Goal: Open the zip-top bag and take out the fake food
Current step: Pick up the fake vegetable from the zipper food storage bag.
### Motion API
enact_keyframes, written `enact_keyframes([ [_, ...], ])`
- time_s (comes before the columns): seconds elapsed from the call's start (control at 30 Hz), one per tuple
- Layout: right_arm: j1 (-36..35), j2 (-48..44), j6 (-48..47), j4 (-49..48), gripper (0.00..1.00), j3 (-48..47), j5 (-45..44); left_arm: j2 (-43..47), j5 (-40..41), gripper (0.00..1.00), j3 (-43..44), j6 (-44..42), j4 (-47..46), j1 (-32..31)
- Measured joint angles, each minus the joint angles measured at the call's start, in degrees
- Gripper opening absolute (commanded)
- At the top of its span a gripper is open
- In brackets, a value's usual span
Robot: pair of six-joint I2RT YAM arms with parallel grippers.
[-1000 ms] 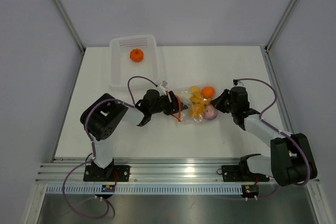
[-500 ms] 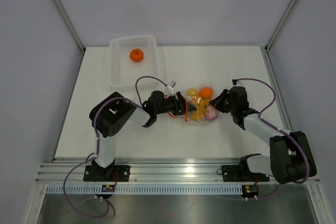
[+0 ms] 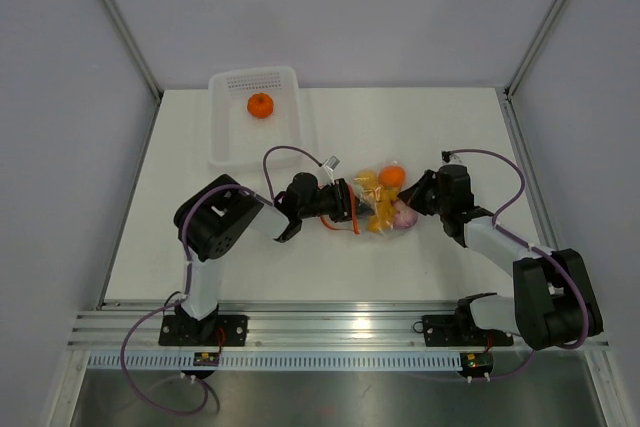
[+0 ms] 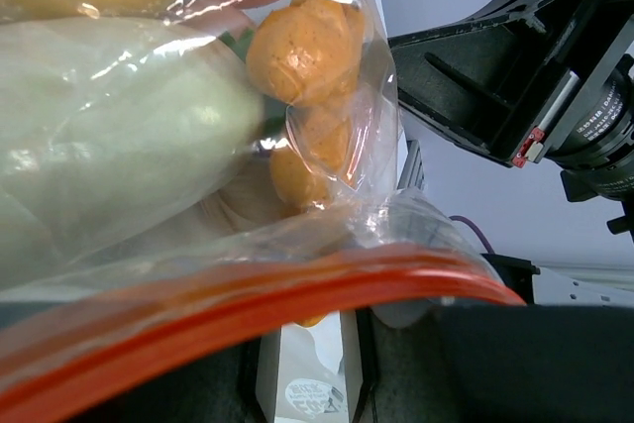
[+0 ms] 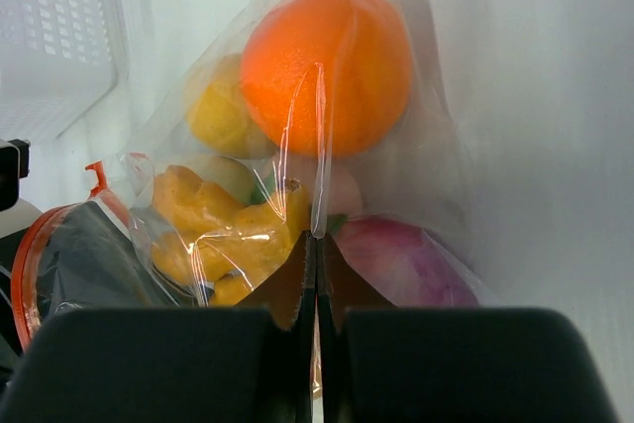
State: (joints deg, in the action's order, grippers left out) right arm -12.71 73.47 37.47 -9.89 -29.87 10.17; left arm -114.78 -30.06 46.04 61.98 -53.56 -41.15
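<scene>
Print on the right wrist's camera label [image 4: 604,131] and on a small sticker [image 4: 307,395] is too small to read. One zip-top bag [image 5: 441,160] lies on the table [image 3: 420,127] between the two grippers. The right gripper [image 5: 315,263] is pressed together, pinching the bag's clear edge. The left gripper [image 3: 348,209] sits at the bag's red-orange zipper strip [image 4: 248,299]; its jaws stand slightly open. The fake food in the bag just beyond the right gripper is one orange ball [image 5: 327,66], one pink-purple piece [image 5: 396,264], one pale white piece [image 4: 109,136] and several yellow pieces [image 5: 213,215]. Well beyond the left gripper, one white basket [image 3: 225,142] holds one orange fruit [image 3: 260,105].
</scene>
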Motion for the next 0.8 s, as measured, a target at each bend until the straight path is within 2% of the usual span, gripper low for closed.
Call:
enact_keyframes([
  [0.13, 0.0, 0.0, 0.4, -0.2, 0.00, 0.0, 0.1, -0.1, -0.2, 0.47, 0.1, -0.3, 0.0, 0.0],
  [0.4, -0.1, 0.1, 1.3, -1.5, 0.00, 0.0, 1.1, -1.0, -0.2, 0.52, 1.5, -0.2, 0.5, -1.0],
  [0.47, -0.4, 0.2, 1.5, -1.9, 0.00, 0.0, 1.1, -1.3, -0.2, 0.49, 2.1, -0.3, 0.9, -1.1],
  [0.7, -1.6, 1.0, 1.9, -2.5, 0.00, 0.0, 1.3, -1.5, -0.2, 0.19, 2.9, -1.1, 2.6, -1.1],
  [0.8, -1.6, 1.0, 1.9, -2.4, 0.00, 0.0, 1.3, -1.5, -0.2, 0.16, 2.9, -1.6, 2.9, -1.1],
])
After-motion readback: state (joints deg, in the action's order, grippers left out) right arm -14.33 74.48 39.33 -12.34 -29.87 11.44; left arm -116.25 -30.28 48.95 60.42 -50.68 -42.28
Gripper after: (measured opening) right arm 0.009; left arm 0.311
